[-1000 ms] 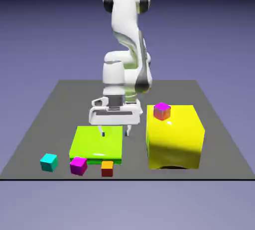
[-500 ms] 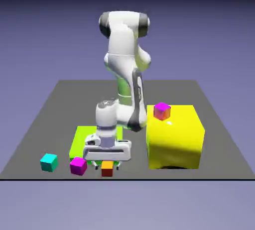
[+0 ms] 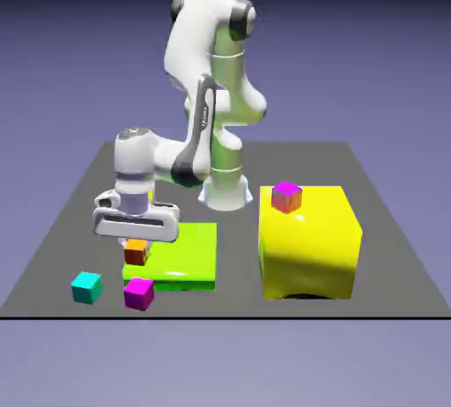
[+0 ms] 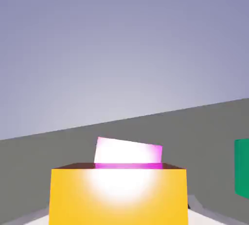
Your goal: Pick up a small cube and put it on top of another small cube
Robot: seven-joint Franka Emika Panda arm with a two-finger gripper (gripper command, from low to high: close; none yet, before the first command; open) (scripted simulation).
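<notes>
Now the pincer (image 3: 136, 240) has lifted the orange cube (image 3: 136, 251) off the bench (image 3: 388, 247), gripping it, nearly above the magenta cube (image 3: 138, 292).

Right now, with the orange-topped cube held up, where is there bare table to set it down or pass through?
Bare table lies behind the yellow block and along the exterior view's left edge. Crowded: the front strip, where the teal cube and magenta cube sit by the green slab, under the fingers holding the small cube.
</notes>
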